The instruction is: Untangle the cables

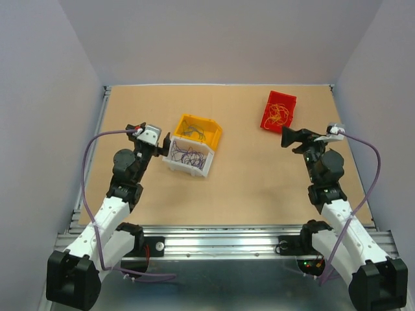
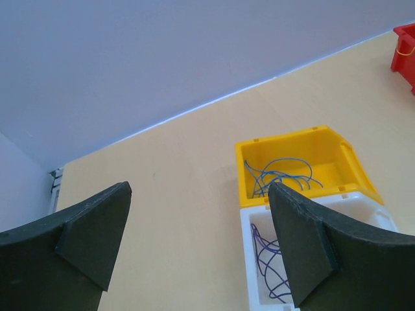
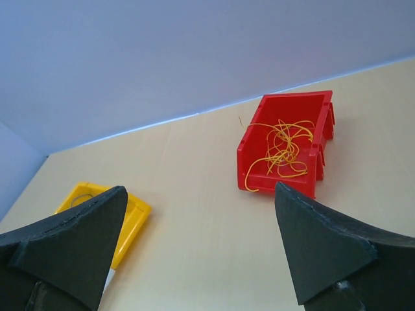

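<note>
Soft, even overhead light bathes the tabletop [image 1: 246, 188], leaving only faint shadows. In wrist views the fingers [image 2: 91, 240] loom dark and slightly soft; the yellow bin [image 2: 285, 137] beyond them is crisp.

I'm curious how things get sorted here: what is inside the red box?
A loose tangle of thin orange-yellow wires lies inside the red box. Anything under the tangle is covered.

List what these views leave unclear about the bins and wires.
- Left wrist: white bin cut off by the bottom edge and the left gripper's finger; red bin cropped at right.
- Right wrist: yellow bin partly behind the right gripper's finger.
- Top view: wires too thin to judge knots.
</note>
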`<act>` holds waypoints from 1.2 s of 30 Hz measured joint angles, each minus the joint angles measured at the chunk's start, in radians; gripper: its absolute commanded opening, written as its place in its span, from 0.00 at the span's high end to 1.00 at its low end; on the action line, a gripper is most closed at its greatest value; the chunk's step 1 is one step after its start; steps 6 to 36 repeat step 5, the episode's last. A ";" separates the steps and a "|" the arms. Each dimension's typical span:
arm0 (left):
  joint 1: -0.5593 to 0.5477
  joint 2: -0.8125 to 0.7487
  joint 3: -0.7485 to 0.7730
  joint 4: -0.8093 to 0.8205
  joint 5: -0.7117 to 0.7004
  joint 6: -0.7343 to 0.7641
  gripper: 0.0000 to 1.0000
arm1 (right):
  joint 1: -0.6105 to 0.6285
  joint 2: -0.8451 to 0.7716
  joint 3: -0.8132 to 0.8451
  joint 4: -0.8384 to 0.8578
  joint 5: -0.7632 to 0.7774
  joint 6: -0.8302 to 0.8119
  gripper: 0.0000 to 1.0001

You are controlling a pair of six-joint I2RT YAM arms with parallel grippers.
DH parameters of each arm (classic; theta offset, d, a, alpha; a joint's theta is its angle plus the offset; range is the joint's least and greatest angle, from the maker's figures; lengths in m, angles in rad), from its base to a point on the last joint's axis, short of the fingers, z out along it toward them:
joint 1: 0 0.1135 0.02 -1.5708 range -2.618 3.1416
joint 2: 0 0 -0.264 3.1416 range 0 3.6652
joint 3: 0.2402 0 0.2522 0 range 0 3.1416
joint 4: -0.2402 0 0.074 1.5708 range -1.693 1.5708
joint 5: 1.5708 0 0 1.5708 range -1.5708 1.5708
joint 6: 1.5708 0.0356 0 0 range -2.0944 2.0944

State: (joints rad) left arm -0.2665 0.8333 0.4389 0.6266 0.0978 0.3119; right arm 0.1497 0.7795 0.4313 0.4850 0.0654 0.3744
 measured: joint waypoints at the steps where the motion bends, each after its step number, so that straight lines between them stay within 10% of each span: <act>1: 0.000 0.000 -0.002 0.002 0.002 -0.002 0.01 | 0.000 -0.008 -0.004 -0.001 -0.001 -0.001 0.00; 36: 0.000 0.000 -0.002 0.019 0.013 -0.008 0.01 | 0.000 -0.019 -0.006 -0.002 -0.006 -0.001 0.00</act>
